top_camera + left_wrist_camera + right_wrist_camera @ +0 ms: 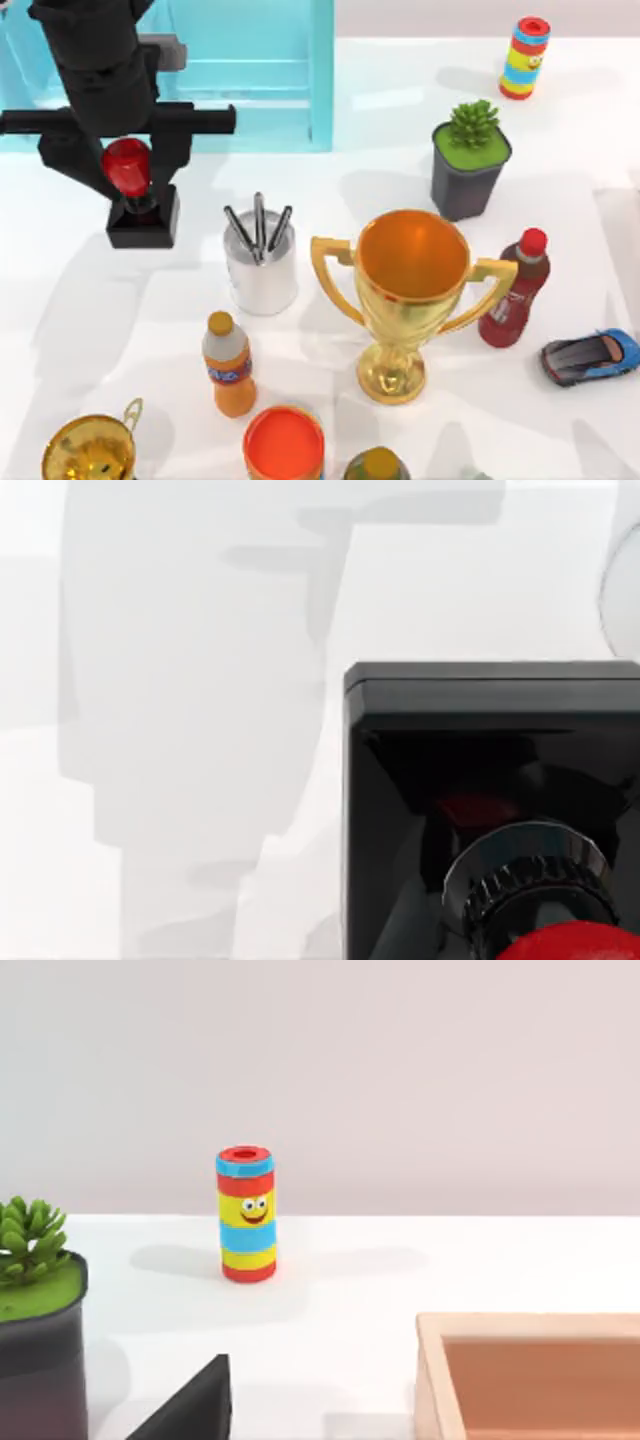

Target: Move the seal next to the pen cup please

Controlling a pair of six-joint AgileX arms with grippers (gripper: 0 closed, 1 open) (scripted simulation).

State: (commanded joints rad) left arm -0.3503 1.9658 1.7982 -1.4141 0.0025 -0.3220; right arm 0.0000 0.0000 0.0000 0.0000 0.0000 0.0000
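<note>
A: Top view, entry one. Left hand [128, 172] pinches the red knob of the seal [140, 205], whose black block is held above the white tabletop [90, 320], just left of the pen cup [262, 262], not touching.

B: Left wrist view adds the seal's glossy black base [480, 740] and ribbed collar close up. Right wrist view gives a striped smiley cylinder [246, 1214], a potted succulent [30, 1300], a pale wall. Right hand: cannot tell.
</note>
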